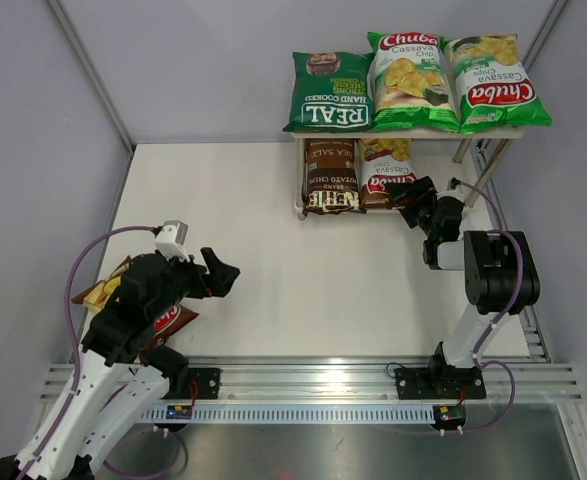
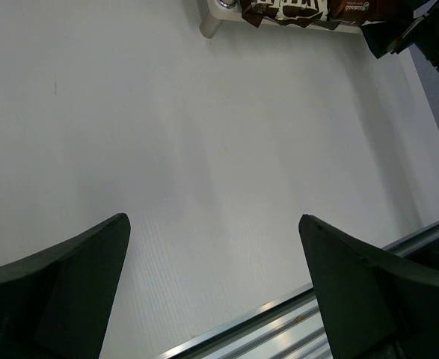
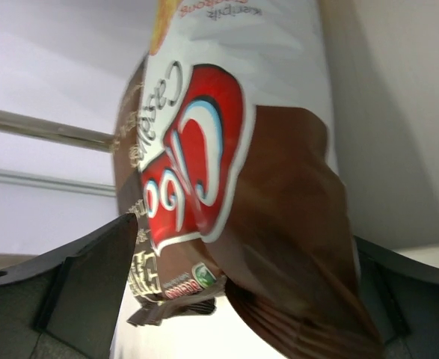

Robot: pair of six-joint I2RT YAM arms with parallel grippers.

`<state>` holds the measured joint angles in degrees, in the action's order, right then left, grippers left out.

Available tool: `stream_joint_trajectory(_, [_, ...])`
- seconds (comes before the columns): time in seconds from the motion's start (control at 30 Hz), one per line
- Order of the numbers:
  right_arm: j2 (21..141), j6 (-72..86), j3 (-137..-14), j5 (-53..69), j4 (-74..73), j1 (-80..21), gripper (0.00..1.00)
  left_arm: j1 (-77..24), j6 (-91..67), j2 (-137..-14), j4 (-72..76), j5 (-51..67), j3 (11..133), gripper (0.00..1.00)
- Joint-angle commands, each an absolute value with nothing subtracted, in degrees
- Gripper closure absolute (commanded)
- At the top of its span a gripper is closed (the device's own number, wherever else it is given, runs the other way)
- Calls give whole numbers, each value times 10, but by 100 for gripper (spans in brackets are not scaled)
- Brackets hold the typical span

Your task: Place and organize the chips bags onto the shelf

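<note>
– Starting at the right gripper (image 1: 410,192): how does it stand?
– Spread wide. In its wrist view the fingers (image 3: 77,292) sit one on each side of the near end of a brown Chuba (image 3: 279,187). Whether a pad touches the foil I cannot tell, but the jaws are not pressed in on it.
– Where does that bag lie?
– Flat on the lower board of the shelf (image 1: 443,133), in the middle, its near end pointing toward the gripper. Just to its left lies the Kettle (image 1: 331,175), the two touching or nearly so.
– And the upper board?
– Three bags in a row, edges touching: the REAL (image 1: 330,92) on the left, then a green Chuba (image 1: 411,80) and another green Chuba (image 1: 493,82), all lying just behind the front edge.
– The left gripper (image 1: 221,275)?
– Jaws wide apart, nothing between them. It hovers over the table (image 1: 303,290) at the near left, well apart from the shelf and aimed toward it. Its camera catches one shelf foot and the Kettle's end at the top of the view.
– The sixth bag?
– A second brown Chuba (image 1: 168,320) lies on the table at the near left, mostly hidden under the left arm.
</note>
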<state>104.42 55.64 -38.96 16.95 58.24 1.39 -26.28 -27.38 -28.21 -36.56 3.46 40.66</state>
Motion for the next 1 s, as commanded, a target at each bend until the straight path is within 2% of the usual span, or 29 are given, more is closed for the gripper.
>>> stream_joint_trajectory(0.0, [990,505,-400,124,443,11,1,-264,-262,-277,-354,41,438,1])
stream_joint_trajectory(0.17, [931,488,-406,84,309,11,1,-264,-262,-276,-356,42,439,1])
stream_joint_trajectory(0.33, [889,469,-389,67,288,14,1,-264,-260,-277,-359,40,439,1])
stream_joint_trajectory(0.47, [884,473,-382,72,294,17,11,-264,-281,-298,-373,3,444,1])
stream_joint_trajectory(0.6, [836,462,-373,82,272,17,10,-263,-336,-348,-452,-147,467,1])
stream_joint_trajectory(0.67, [776,455,-364,95,231,17,1,-259,-386,-385,-485,-234,481,1])
stream_joint_trajectory(0.77, [676,412,-373,105,111,17,1,-211,-432,-424,-514,-258,478,1])
stream_joint_trajectory(0.9, [581,372,-374,155,12,17,1,-53,-464,-443,-519,-238,440,1])
stream_joint_trajectory(0.97, [553,359,-383,184,-39,17,1,-13,-488,-436,-522,-247,424,1])
